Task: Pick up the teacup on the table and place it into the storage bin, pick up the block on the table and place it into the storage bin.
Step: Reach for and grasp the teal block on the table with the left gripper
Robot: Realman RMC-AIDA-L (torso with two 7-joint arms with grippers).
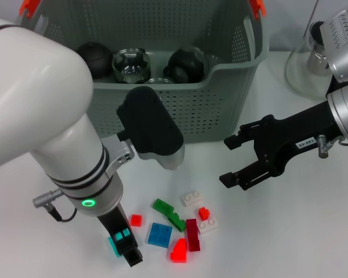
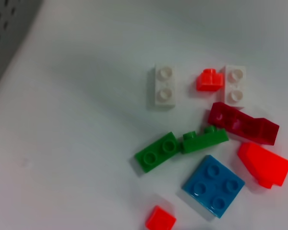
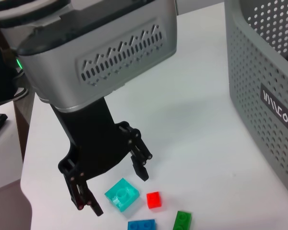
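The grey-green storage bin (image 1: 220,87) stands at the back; its labelled wall (image 3: 273,110) also shows in the right wrist view. A clear glass teacup (image 1: 130,65) lies inside it between two dark round pieces. My left gripper (image 1: 126,249) points down at the table's front, open, and a teal block (image 3: 122,195) lies on the table between its fingers (image 3: 140,165). Beside it lie loose blocks: a small red one (image 2: 160,219), a blue plate (image 2: 213,186), a green one (image 2: 156,152) and a dark red one (image 2: 242,125). My right gripper (image 1: 227,160) hangs open and empty right of the bin's front.
A glass jug (image 1: 310,63) stands at the back right, behind my right arm. Two white blocks (image 2: 164,85) and an orange-red wedge (image 2: 264,164) lie in the same cluster. The table's front edge is close to my left gripper.
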